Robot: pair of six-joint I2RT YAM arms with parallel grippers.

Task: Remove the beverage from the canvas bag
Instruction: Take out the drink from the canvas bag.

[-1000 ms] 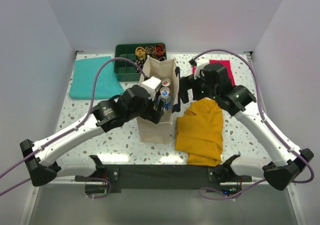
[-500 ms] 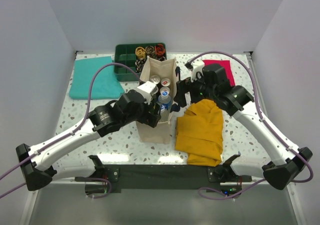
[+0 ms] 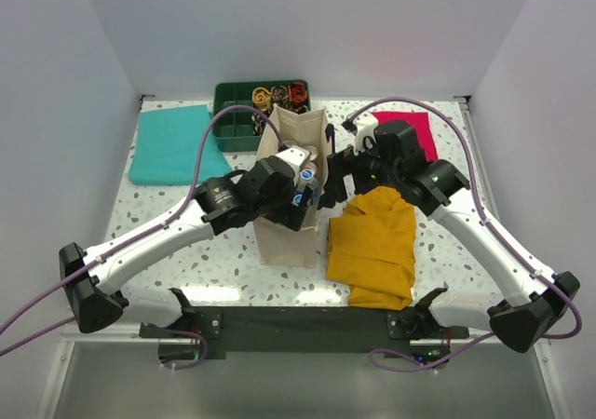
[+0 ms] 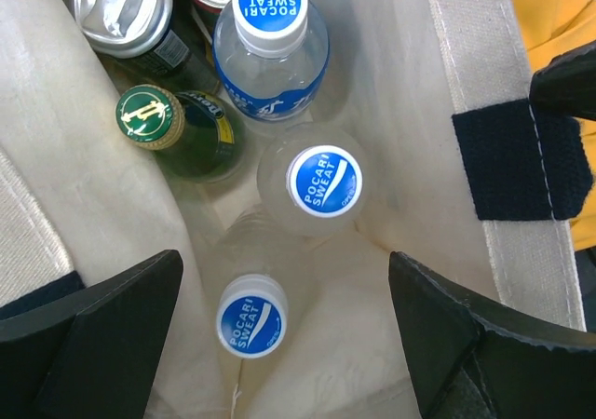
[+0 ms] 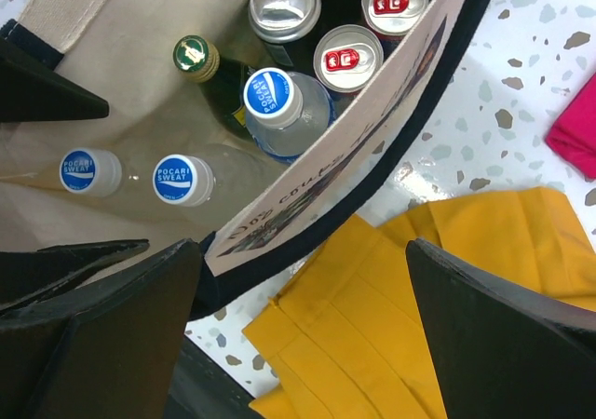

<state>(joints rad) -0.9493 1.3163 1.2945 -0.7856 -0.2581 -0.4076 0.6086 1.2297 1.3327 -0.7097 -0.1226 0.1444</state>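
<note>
Lowered a little over the canvas bag [image 3: 289,237], the left tool [image 4: 284,298] hangs spread above 3 blue-capped bottles [image 4: 322,182].

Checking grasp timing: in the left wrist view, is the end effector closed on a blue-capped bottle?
No, the left end effector is open, its fingers wide apart, clear of the nearest blue-capped bottle.

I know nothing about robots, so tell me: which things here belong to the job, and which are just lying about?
Part of the job:
- bag
- bottles inside it
- cans inside it

Just lying about:
- yellow cloth
- teal cloth
- red cloth
- green tray
</note>
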